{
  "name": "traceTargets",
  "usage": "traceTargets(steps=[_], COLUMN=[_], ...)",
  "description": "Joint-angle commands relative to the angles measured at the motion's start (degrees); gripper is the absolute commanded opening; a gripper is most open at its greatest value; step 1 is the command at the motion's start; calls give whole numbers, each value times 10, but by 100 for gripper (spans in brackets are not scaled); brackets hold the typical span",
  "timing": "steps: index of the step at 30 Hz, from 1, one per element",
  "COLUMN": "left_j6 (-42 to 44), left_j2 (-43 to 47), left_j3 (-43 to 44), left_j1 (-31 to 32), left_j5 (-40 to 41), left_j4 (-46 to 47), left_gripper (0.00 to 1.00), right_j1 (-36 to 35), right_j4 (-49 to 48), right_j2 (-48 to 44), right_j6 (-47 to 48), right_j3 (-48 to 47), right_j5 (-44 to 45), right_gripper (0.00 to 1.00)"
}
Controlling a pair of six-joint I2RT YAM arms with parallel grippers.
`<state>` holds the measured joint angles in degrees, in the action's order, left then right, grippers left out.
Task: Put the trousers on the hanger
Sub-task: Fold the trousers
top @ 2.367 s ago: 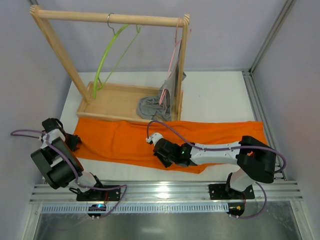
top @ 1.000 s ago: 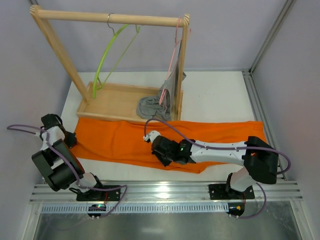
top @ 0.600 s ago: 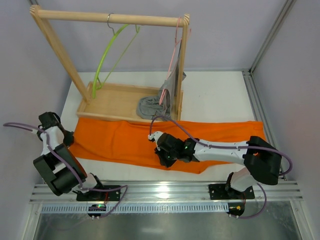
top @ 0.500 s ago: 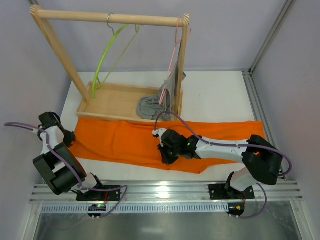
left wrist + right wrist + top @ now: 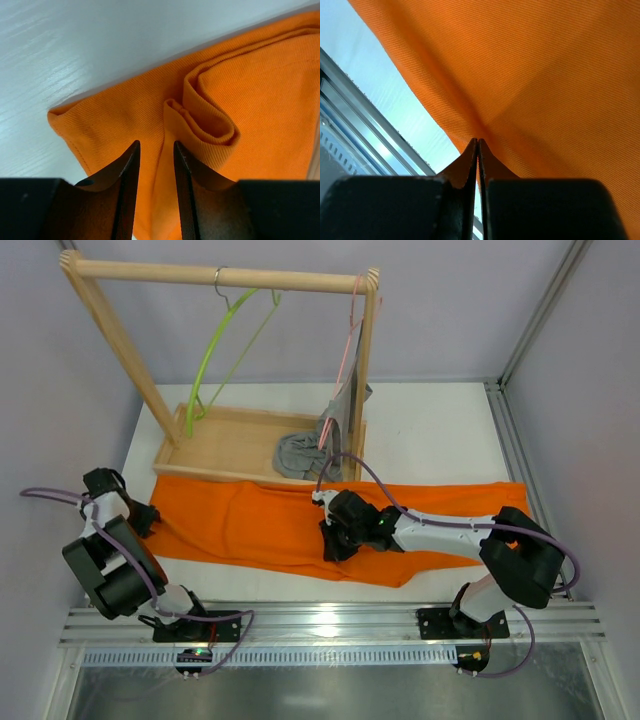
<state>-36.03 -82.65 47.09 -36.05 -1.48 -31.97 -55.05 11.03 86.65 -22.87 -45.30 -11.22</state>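
**Trousers flat on the tabletop, right arm pinching the near hem**

The trousers (image 5: 300, 525) lie spread as a long orange band across the middle of the overhead frame. They sit flat on the tabletop (image 5: 430, 430), just in front of the wooden tray (image 5: 220, 445) at the foot of the rail. The hanger (image 5: 215, 350) hangs bare by its hook from the wooden rail (image 5: 220, 278) in the upper left of the frame, well apart from the cloth. As I read it, nothing has been threaded yet, and I am only gathering the fabric for a lift.

In the wrist view, my right end effector (image 5: 477, 142) has its fingers pressed together with no gap between them. The orange weave puckers in towards the tips, so I take it to be clamped on a pinch of cloth near the lower edge. Gripping near the middle of the band should let the legs fold over when raised.

My left end effector (image 5: 155, 146) sits at the left end of the trousers, over a rolled fold by the corner. Its fingers stand a narrow slot apart, with cloth showing through. I judge it has hold of nothing yet and is lined up to bite that corner.

To the upper right, the pink hanger (image 5: 348, 340) carries the grey garment (image 5: 310, 445), which trails into the tray.
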Motion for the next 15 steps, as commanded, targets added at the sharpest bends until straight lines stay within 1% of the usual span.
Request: traceTargets(steps=[1, 5, 11, 13, 15], left_j6=[-11, -18, -19, -20, -24], left_j2=[-19, -29, -62, -66, -65], left_j3=[-2, 10, 27, 27, 29], left_j1=[2, 3, 15, 26, 42], left_j5=[-35, -49, -39, -31, 1], left_j4=[33, 48, 47, 49, 45], left_gripper=[33, 33, 34, 34, 39], right_j1=[6, 8, 10, 9, 9], right_j4=[-35, -36, -28, -24, -18], right_j2=[4, 6, 12, 14, 15], right_j6=[-9, -10, -11, -13, -13], right_j3=[3, 5, 11, 13, 9], right_j5=[-4, -2, 7, 9, 13], right_gripper=[4, 4, 4, 4, 4])
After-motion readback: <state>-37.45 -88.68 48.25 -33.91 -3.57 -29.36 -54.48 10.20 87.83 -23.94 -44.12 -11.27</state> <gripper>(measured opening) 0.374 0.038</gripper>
